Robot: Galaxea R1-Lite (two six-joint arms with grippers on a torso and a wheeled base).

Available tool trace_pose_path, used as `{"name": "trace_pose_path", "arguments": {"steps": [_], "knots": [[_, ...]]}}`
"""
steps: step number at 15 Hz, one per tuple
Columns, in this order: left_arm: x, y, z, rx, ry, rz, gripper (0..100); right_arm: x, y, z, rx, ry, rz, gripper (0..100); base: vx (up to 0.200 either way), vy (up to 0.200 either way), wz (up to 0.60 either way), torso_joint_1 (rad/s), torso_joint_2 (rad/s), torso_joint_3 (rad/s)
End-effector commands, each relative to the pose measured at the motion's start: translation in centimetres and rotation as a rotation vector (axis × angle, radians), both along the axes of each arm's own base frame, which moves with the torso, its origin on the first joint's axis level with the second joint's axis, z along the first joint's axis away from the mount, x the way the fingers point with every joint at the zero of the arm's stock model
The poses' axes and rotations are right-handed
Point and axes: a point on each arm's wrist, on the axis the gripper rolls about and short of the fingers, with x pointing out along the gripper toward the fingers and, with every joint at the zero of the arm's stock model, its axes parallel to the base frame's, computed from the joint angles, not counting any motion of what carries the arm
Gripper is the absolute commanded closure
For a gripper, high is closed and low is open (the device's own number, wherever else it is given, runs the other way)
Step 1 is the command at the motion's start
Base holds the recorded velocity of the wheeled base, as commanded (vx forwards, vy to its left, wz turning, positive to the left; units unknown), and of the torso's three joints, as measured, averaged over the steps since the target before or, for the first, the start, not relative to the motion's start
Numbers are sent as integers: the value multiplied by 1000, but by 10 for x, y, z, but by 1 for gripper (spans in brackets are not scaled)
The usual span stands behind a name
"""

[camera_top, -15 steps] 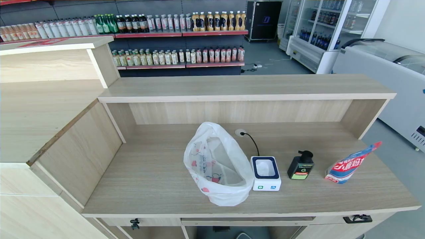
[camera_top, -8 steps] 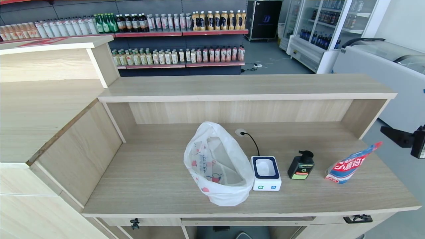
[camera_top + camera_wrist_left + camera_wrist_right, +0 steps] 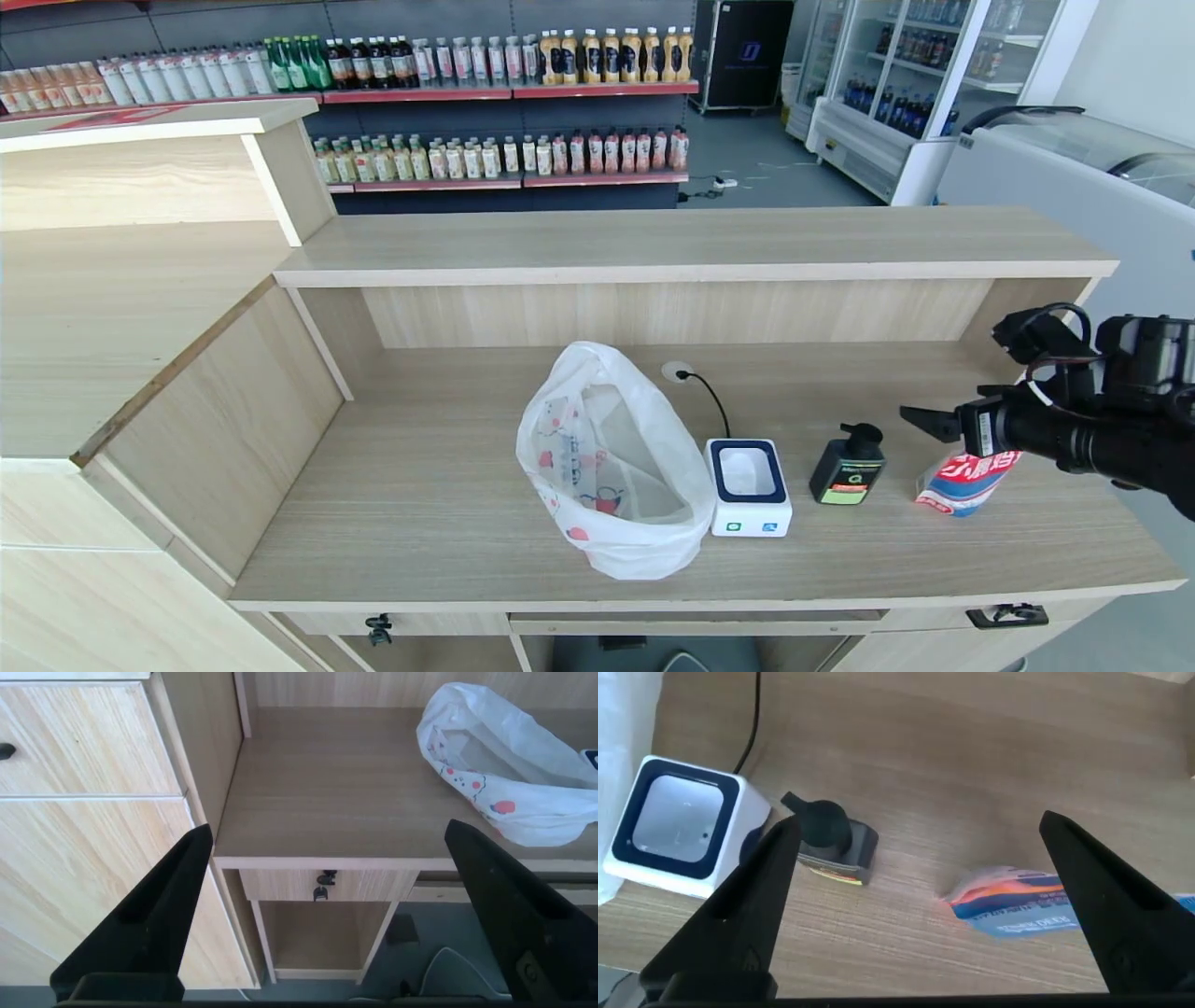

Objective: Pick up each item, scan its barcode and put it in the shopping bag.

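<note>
The right gripper (image 3: 915, 829), jaws apart, hovers above the pouch (image 3: 963, 478) on the surface (image 3: 448, 485). The left gripper (image 3: 327, 838) gapes too.

This is a small shop, seen from behind its checkout. Long shelves (image 3: 509, 94) carry rows of bottled drinks (image 3: 611, 58). Glass-door coolers (image 3: 901, 65) line the far corner, and a chest freezer (image 3: 1083, 187) stands beside them. The wooden bench (image 3: 420, 504) holds a barcode scanner (image 3: 747, 485) and a plastic shopping bag (image 3: 560, 439).
</note>
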Motion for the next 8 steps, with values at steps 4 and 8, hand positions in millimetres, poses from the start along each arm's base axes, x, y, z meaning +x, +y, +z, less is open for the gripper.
{"name": "trace_pose_path", "arguments": {"steps": [4,8], "knots": [[0,0,0,0,1,1,0,29,32,-22,-28,41,126,0,0,0,0,0,0,0],[0,0,0,0,1,1,0,38,39,-46,-41,37,201,0,0,0,0,0,0,0]]}}
